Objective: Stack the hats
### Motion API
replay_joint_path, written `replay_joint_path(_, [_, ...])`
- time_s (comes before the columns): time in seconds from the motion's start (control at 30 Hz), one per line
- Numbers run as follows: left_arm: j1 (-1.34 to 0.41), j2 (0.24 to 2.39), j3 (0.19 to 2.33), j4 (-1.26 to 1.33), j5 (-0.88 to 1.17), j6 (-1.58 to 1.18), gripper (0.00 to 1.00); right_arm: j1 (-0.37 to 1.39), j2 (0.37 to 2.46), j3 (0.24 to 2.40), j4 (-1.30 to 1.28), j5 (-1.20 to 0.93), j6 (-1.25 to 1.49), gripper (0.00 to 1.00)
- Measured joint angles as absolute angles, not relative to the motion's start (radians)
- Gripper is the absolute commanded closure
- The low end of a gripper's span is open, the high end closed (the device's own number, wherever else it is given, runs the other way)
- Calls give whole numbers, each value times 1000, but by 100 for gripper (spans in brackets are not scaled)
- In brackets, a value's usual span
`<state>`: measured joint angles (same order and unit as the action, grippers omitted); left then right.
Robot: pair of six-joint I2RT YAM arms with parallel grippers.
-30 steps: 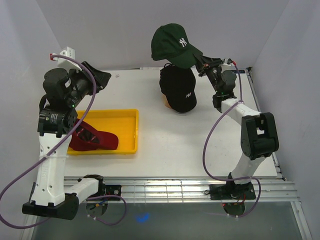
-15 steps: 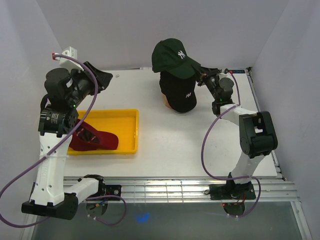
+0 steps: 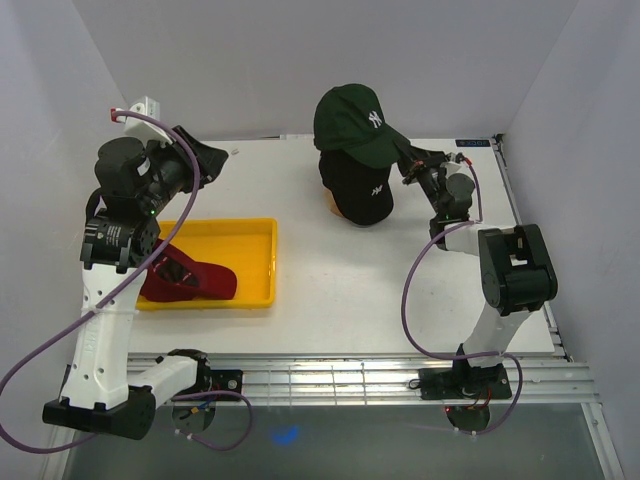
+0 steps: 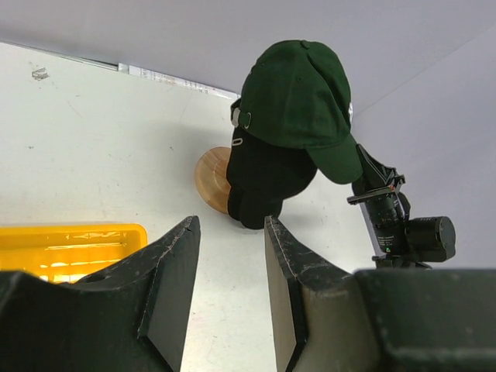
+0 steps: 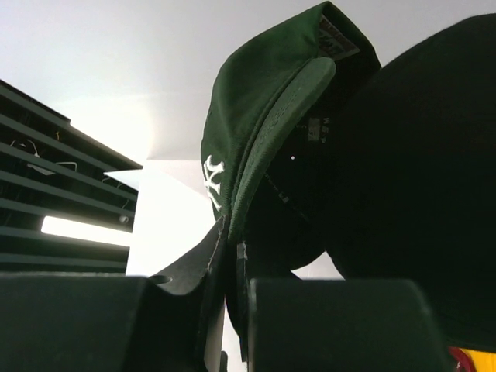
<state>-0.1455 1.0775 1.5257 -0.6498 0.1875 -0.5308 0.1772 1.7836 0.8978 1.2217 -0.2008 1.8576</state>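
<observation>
Newly lowered: dark green cap [image 3: 355,118], higher a second ago, now held above the black cap [image 3: 362,192] on the round wooden stand [image 4: 211,174]; this layer is not yet seated. Yellow plastic tray [image 3: 255,262], rigid, glossy, holds the red cap [image 3: 190,280]. Caps: soft fabric, domed, curved brims. Right gripper [image 5: 232,260] pinches the green brim; left gripper [image 4: 230,229] parted, empty.

White emblem on dark green cap [image 3: 357,120], black cap [image 3: 360,192], red cap [image 3: 205,280], yellow tray [image 3: 245,250]

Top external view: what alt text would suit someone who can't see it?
The right gripper pinches the brim of a green cap over a black cap. A red cap lies in a yellow tray at left.
</observation>
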Motion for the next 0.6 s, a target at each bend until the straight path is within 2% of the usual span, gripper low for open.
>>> replay_joint_path(0.6, [-153,1077,1513,-647,168,-519,51,138,1783,681,1288,-205,1930,92])
